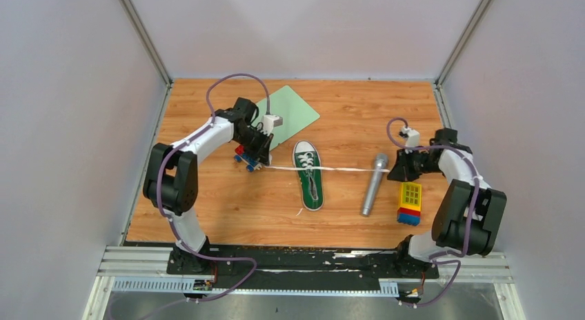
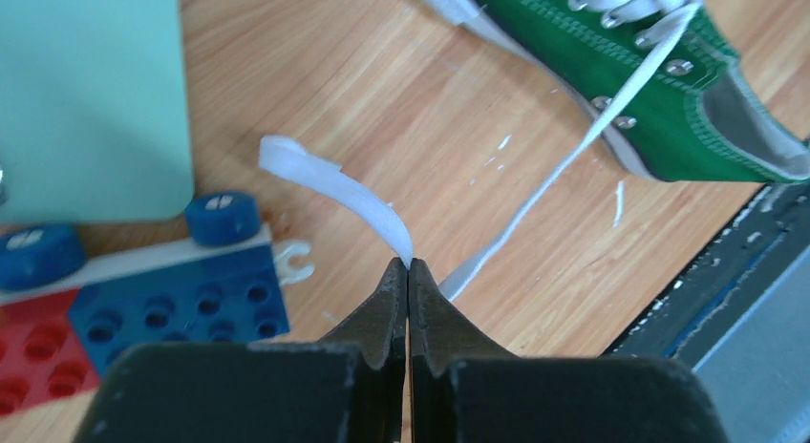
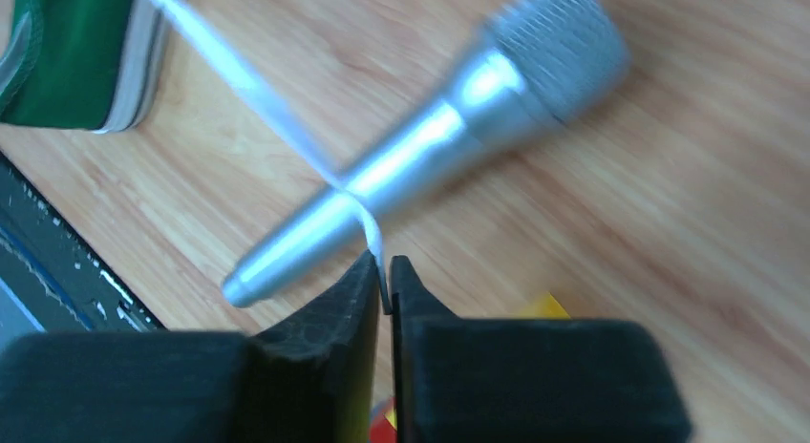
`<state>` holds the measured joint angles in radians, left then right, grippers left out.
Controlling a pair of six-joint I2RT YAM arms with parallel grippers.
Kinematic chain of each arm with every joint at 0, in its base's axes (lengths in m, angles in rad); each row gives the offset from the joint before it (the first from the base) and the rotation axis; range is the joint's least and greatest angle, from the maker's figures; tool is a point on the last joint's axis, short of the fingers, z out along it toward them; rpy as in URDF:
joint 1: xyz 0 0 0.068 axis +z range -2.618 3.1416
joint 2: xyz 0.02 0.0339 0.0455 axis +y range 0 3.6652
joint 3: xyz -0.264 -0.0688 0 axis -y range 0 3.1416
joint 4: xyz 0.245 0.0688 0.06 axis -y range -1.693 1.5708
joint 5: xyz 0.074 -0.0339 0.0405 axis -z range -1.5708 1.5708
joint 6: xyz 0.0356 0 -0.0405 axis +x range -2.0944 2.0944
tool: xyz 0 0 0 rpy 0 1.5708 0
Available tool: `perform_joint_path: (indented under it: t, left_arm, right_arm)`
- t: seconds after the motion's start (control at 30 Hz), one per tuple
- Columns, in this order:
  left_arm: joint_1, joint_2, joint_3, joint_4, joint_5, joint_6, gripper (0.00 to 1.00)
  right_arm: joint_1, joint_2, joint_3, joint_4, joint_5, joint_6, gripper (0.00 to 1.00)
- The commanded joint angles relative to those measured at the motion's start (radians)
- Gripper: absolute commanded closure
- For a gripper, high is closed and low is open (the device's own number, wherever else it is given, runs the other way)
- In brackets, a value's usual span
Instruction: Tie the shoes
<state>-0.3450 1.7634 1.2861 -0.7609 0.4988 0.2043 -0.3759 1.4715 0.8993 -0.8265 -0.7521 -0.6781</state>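
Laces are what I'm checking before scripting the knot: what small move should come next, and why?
Probably bring the two ends inward over the sneaker so they can cross. The left gripper is shut on a lace end and the right gripper is starting to open on the other, the laces stretch straight out to either side, and the right one lies over the microphone.
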Motion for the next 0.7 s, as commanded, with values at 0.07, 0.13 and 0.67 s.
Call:
perform_joint_path:
  t: [0.07,0.13,0.67]
  left_arm:
    - [-0.054,0.104,0.123,-0.010,0.204,-0.036,1.00]
    - [-0.061,0.111,0.132,-0.006,0.201,-0.042,1.00]
    - [-0.057,0.100,0.127,-0.003,0.193,-0.086,1.00]
  right_arm:
    - [0.298,-0.078,0.047,0.011,-0.020,-0.084,0.71]
    - [0.343,-0.070,0.060,0.029,-0.005,-0.117,0.58]
    - [0.714,0.352,0.335,0.144,0.073,-0.423,0.45]
